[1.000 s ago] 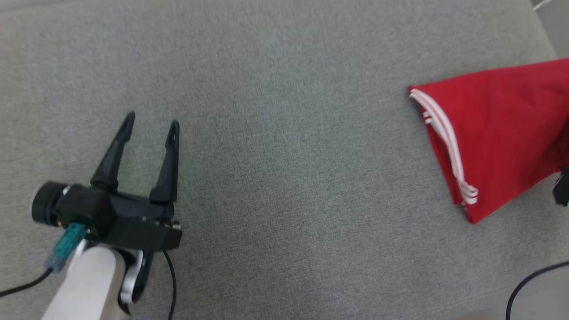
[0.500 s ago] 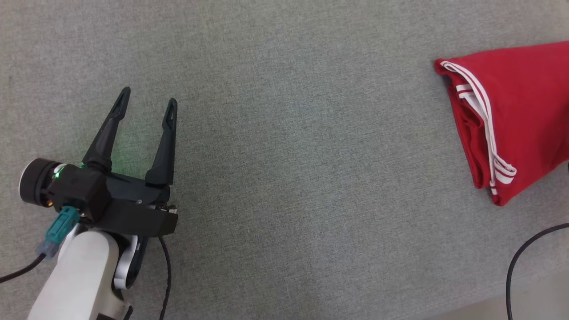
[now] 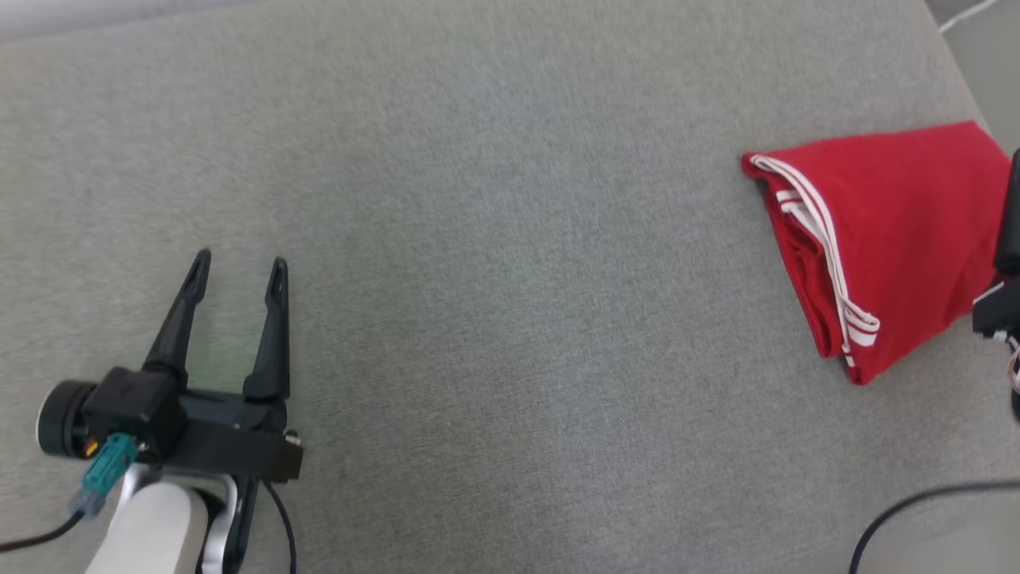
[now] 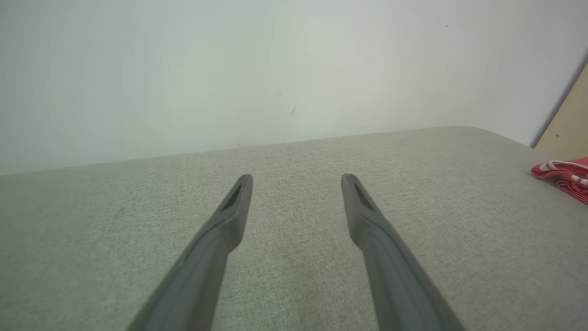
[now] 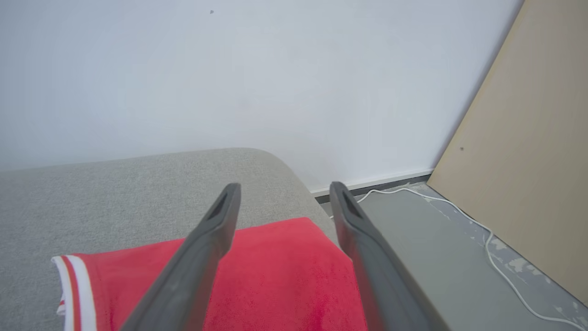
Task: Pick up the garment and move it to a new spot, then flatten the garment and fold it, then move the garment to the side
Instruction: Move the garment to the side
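The garment (image 3: pixel 892 231) is red with white striped trim and lies folded near the right edge of the grey cushion (image 3: pixel 510 239). In the right wrist view my right gripper (image 5: pixel 282 188) hovers open just above the garment (image 5: pixel 275 276), with nothing between its fingers. Part of its dark body (image 3: pixel 1006 271) shows at the right edge of the head view. My left gripper (image 3: pixel 237 267) stands open over bare cushion at the lower left, far from the garment. In the left wrist view its fingers (image 4: pixel 296 177) point at the wall, and the garment's striped edge (image 4: pixel 562 177) shows at the far right.
The cushion's rounded right edge (image 5: pixel 294 184) runs close beside the garment. Beyond it is grey floor with a white cable (image 5: pixel 459 216) and a leaning beige board (image 5: pixel 528 161). A black cable (image 3: pixel 900 510) curves at the lower right. A white wall stands behind.
My right gripper has opened and let go of the garment, which now lies flat with its right corner showing. The head camera has shifted. The left gripper stays open.
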### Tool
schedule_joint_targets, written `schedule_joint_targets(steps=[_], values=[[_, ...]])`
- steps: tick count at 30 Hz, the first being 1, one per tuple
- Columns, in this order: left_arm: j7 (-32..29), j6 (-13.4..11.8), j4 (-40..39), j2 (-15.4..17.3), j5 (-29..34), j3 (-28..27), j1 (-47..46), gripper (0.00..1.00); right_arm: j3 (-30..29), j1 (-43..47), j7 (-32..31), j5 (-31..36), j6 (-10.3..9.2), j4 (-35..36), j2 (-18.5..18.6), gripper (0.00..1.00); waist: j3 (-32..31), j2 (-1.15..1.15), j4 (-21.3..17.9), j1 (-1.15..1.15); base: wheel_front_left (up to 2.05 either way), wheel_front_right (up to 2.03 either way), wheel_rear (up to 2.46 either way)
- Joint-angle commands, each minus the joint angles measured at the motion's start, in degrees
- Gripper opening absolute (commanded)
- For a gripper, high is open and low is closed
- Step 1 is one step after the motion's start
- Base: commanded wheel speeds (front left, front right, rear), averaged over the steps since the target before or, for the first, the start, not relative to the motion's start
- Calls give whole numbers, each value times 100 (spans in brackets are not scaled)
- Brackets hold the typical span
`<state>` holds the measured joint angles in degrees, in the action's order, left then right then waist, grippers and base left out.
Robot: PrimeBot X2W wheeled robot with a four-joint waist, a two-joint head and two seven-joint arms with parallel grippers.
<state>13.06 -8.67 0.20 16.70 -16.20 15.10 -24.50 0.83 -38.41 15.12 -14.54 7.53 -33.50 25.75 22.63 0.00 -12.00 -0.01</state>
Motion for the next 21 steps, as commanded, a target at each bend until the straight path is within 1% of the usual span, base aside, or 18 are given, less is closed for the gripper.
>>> schedule_joint_targets(steps=[1,5,8,11,15,21], values=[[56,-48,37,-10,-94,-48,193,100,-153,355,7,110,-6,441,-168,100,-367,0,247,1,0,0,0],[120,-90,44,-66,-201,-152,387,100,-262,1016,9,280,-6,1399,-621,100,-618,0,502,1,0,0,0],[160,-59,80,-101,-265,-211,514,100,-192,1453,-42,433,-6,1978,-980,100,-817,0,712,1,0,0,0],[176,-33,126,-132,-287,-243,640,100,-42,1802,-209,563,-6,2487,-1262,100,-1011,0,889,1,0,0,0],[198,-31,149,-164,-251,-232,835,100,162,2207,-445,703,-6,2982,-1512,100,-1240,0,1067,1,0,0,0],[213,42,236,-269,-282,-184,1012,100,185,2785,-629,838,-6,3407,-1785,100,-1528,0,1348,1,0,0,0]])
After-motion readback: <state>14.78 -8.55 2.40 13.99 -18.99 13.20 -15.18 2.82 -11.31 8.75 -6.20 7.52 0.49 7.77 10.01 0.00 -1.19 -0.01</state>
